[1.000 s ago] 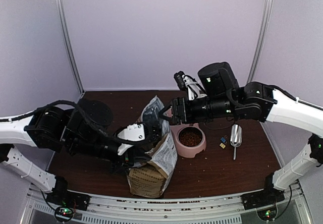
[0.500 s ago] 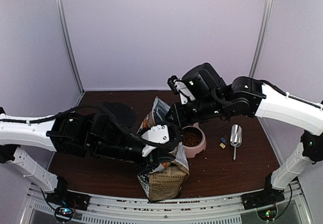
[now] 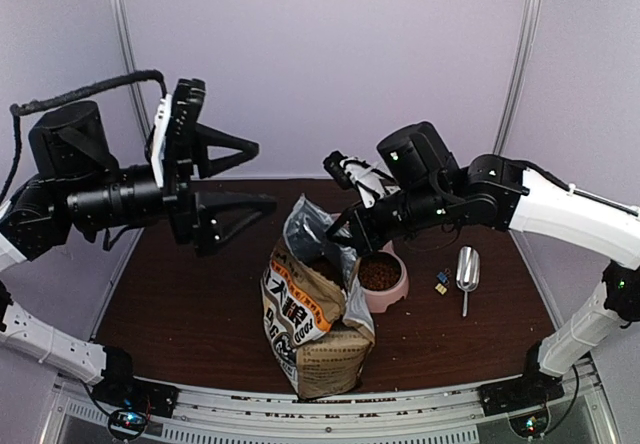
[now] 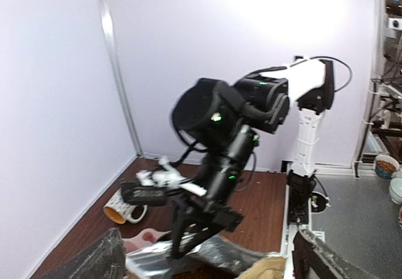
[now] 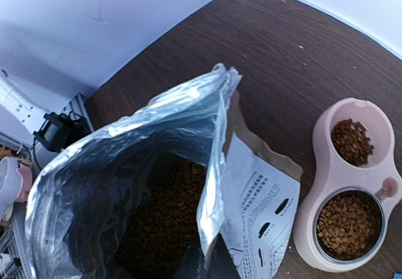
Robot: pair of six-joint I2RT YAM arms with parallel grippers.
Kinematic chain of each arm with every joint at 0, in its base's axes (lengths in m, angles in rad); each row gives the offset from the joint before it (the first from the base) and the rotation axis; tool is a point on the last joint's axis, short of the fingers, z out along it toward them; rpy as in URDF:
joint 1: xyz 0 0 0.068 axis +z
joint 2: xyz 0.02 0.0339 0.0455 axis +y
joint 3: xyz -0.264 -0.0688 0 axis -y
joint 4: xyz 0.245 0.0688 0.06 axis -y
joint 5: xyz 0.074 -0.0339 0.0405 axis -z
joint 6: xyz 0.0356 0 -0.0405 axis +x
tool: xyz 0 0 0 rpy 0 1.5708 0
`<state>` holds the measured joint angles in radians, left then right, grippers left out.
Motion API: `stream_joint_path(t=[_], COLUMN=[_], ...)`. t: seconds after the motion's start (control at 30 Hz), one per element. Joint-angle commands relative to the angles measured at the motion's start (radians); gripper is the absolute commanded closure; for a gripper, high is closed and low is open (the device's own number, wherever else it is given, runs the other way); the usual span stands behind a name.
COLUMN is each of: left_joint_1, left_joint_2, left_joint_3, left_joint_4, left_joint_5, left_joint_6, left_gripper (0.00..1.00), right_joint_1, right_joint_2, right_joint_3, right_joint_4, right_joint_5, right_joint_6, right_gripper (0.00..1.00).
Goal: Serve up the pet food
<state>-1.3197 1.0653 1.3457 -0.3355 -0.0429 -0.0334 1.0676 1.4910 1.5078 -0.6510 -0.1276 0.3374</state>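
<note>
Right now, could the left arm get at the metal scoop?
Probably not. The scoop lies far right, beyond the bowl; the upright bag and the right gripper, shut on its rim, stand between it and the raised, open left gripper.

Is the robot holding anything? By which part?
The right end effector pinches the dog food bag by the rim of its open foil mouth. The left end effector is open, holding nothing.

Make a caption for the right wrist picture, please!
Open bag full of pet food, beside a pink double bowl with food in both cups.
</note>
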Motion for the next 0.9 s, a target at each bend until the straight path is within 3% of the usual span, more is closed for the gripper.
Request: stream_joint_path(t=[0.0,0.17,0.37,0.53,0.67,0.77,0.87], left_joint_1=[0.181,0.42,0.555,0.59,0.594,0.593,0.599], left_joint_2=[-0.072,-0.137,-0.137,-0.084,-0.013,0.011,-0.008], left_joint_3=[-0.035,-0.134,-0.192,-0.21,-0.174,-0.158,-0.175], left_joint_4=[-0.108,-0.117,-0.136,-0.139,-0.155,-0.147,-0.11], left_joint_5=[0.103,0.318,0.466,0.49,0.534,0.539,0.476], left_joint_6=[-0.059,-0.071,-0.05,-0.039,-0.062,-0.079,-0.098], left_gripper=[0.03,0.02,0.02,0.03,0.1,0.12,0.09], right_joint_1=[-0.042,-0.082,-0.124,-0.146,-0.167,-0.183,-0.183], right_joint_2=[-0.045,-0.002,0.053,0.09,0.109,0.114,0.081], right_joint_3=[-0.017,0.034,0.132,0.174,0.177,0.181,0.16], right_joint_4=[0.208,0.234,0.242,0.239,0.207,0.156,0.12], right_joint_5=[-0.339,-0.636,-0.871,-0.915,-0.751,-0.555,-0.438], right_joint_6=[-0.156,-0.193,-0.192,-0.195,-0.198,-0.178,-0.159], right_gripper=[1.0,1.0,1.0,1.0,1.0,0.8,0.5])
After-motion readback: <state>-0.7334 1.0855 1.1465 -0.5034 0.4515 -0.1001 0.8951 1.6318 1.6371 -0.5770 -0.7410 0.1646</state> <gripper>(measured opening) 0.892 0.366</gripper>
